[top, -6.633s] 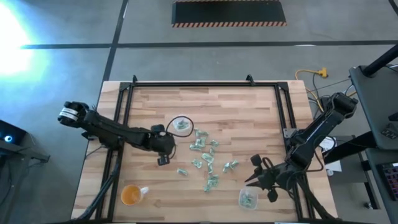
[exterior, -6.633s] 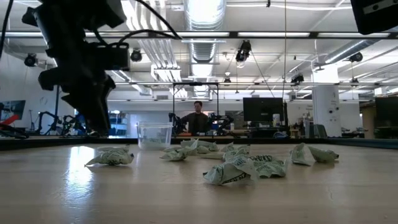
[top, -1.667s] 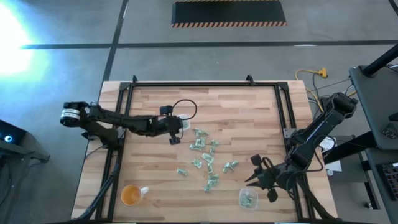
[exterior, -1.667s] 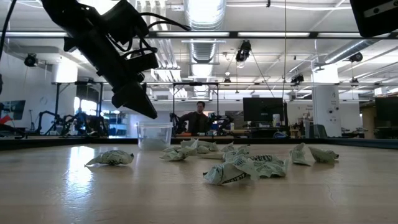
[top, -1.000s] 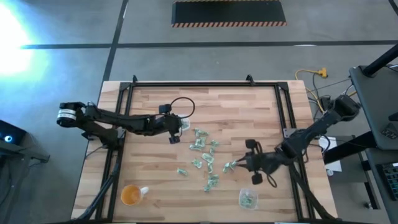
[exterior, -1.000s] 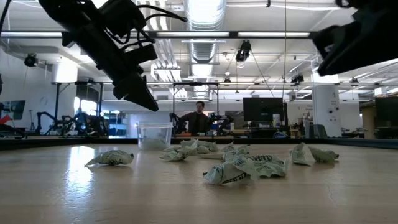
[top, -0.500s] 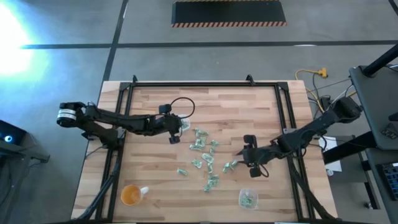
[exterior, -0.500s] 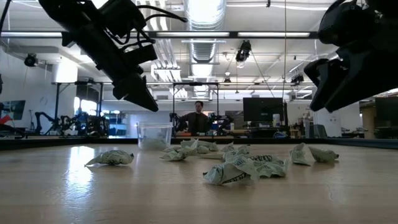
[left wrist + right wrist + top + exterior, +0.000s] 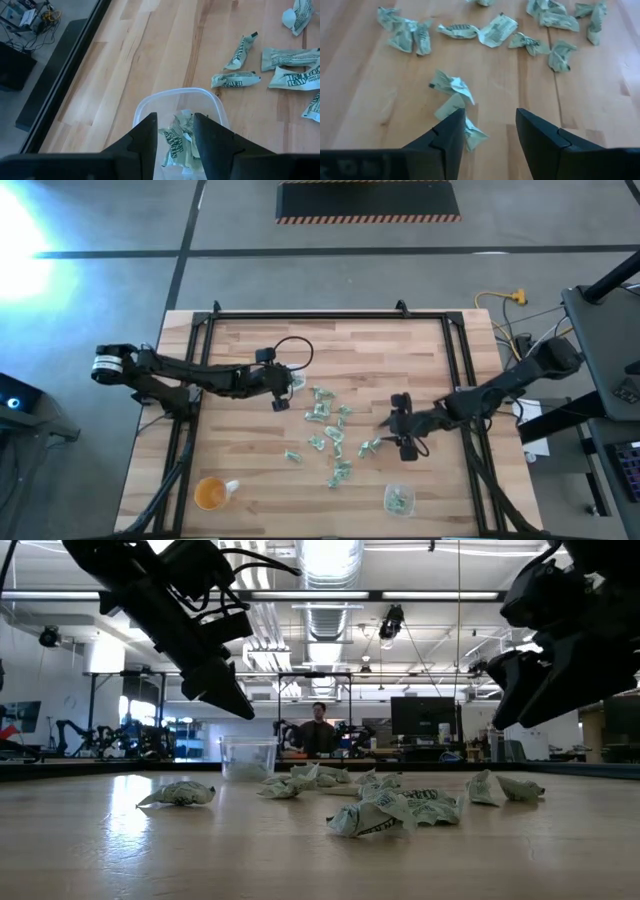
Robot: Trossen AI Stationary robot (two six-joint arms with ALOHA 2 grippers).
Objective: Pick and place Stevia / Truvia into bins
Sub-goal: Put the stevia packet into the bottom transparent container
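While the wooden table (image 9: 380, 350) is spanned from both sides, the left arm (image 9: 190, 375) is stretched low and nearly level from the left edge toward the middle, and the right arm (image 9: 500, 390) is reached in from the right edge, bent downward at the wrist. The left gripper (image 9: 285, 385) is held above one of the bins (image 9: 177, 100), a clear cup standing left of the table's middle; its fingers (image 9: 147, 135) are parted by a narrow gap with nothing seen clamped between them, and crumpled packets are seen lying inside the cup beneath. The right gripper (image 9: 392, 430) is poised just above the right end of the scattered Stevia / Truvia (image 9: 330, 435), its fingers (image 9: 447, 135) partly open and empty over a crumpled packet (image 9: 452, 87) lying on the wood. The packets are strewn across the middle of the table, apart from both cups. The second bin (image 9: 398, 499) stands near the front right corner with a few packets inside. An orange-tinted cup (image 9: 210, 494) is set near the front left corner. A person (image 9: 319, 730) is seen in the room far behind the table.
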